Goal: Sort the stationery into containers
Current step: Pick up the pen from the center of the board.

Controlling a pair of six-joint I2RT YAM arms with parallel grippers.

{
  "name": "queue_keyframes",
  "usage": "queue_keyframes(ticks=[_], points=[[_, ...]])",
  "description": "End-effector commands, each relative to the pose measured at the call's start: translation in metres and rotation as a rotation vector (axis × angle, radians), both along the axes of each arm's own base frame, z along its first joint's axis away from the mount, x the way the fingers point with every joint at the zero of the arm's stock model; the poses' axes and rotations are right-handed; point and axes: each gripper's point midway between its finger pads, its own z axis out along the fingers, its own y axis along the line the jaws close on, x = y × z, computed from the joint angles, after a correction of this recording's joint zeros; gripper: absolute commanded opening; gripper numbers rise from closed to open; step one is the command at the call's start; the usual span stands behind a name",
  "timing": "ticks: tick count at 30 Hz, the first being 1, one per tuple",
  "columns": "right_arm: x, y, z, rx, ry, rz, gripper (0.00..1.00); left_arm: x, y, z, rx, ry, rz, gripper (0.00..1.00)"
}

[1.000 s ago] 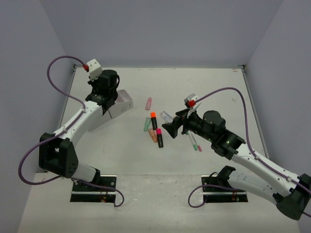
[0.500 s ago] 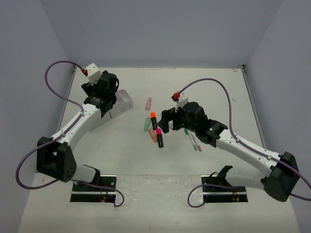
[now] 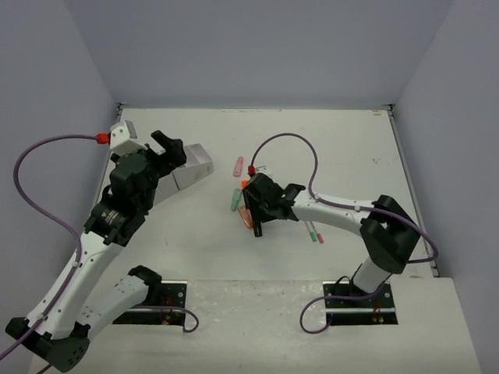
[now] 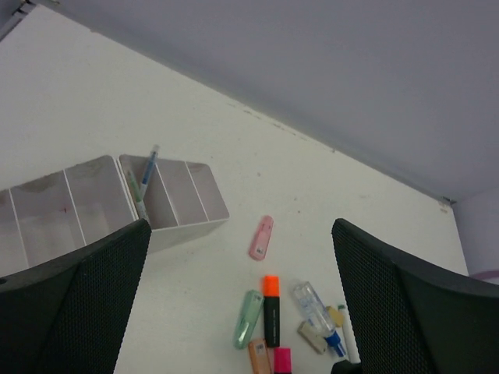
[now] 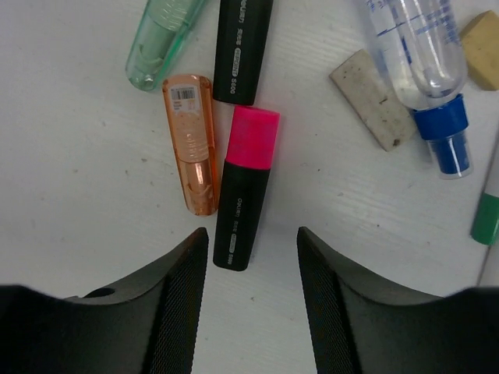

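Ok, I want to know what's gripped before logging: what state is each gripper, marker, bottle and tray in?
left gripper: open wide, empty.
right gripper: open, straddling the pink marker, not clamped.
pink marker: capped, lying flat.
orange-capped marker: capped, lying flat.
bottle: blue cap on, lying on its side.
tray: pens leaning in one end compartment.

Left gripper (image 4: 240, 257) spread wide (held high), right gripper (image 5: 251, 253) low, jaws partly apart.
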Motion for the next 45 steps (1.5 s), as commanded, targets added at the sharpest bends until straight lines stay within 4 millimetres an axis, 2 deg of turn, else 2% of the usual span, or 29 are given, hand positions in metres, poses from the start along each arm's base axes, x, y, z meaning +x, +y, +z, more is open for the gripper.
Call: queue_keyframes(ticks=[1,8,13,16,18,20,21,22,25,28,30,33,37,39,41,43,45], points=[[0.005,0.011,-0.006,-0.025,0.006,-0.044,0.45,-0.023,-0.017,-0.040,0.078,0.150,-0.168,1.00],[-0.002,0.016,-0.036,-0.078,0.063,-0.035,0.44,-0.046,0.002,-0.049,0.128,0.162,-0.141,1.00],[-0.006,0.010,-0.050,-0.106,0.086,-0.046,0.43,-0.051,0.003,-0.062,0.141,0.188,-0.154,1.00],[-0.008,0.006,-0.055,-0.115,0.092,-0.048,0.42,-0.052,-0.006,-0.070,0.130,0.198,-0.204,1.00],[-0.010,0.004,-0.056,-0.118,0.092,-0.048,0.38,-0.052,-0.012,-0.076,0.121,0.206,-0.233,1.00],[-0.011,-0.001,-0.052,-0.122,0.080,-0.056,0.24,-0.050,-0.021,-0.077,0.099,0.199,-0.269,1.00],[-0.010,-0.003,-0.044,-0.109,0.058,-0.060,0.11,-0.049,-0.029,-0.078,0.079,0.195,-0.300,1.00],[-0.009,-0.004,-0.035,-0.095,0.039,-0.063,0.02,-0.049,-0.037,-0.078,0.057,0.188,-0.335,1.00],[-0.009,-0.008,-0.011,-0.053,-0.010,-0.054,0.01,-0.047,-0.063,-0.076,-0.010,0.167,-0.448,1.00],[-0.012,0.001,0.034,0.068,-0.124,0.016,0.00,-0.048,-0.100,-0.066,-0.112,0.130,-0.615,1.00],[-0.013,0.008,0.057,0.139,-0.205,0.082,0.00,-0.052,-0.122,-0.058,-0.182,0.113,-0.722,1.00],[-0.018,0.014,0.096,0.269,-0.345,0.157,0.00,-0.057,-0.151,-0.054,-0.250,0.119,-0.851,1.00],[-0.026,0.018,0.120,0.286,-0.451,0.224,0.00,-0.068,-0.185,-0.052,-0.290,0.137,-1.005,1.00],[-0.031,0.018,0.136,0.330,-0.496,0.237,0.00,-0.076,-0.198,-0.050,-0.309,0.126,-1.077,0.99],[-0.036,0.020,0.145,0.371,-0.522,0.243,0.00,-0.076,-0.202,-0.053,-0.316,0.125,-1.086,0.94],[-0.037,0.017,0.157,0.395,-0.556,0.238,0.00,-0.076,-0.204,-0.058,-0.321,0.137,-1.084,0.82],[-0.038,0.016,0.163,0.409,-0.578,0.234,0.00,-0.076,-0.206,-0.064,-0.322,0.154,-1.083,0.75]])
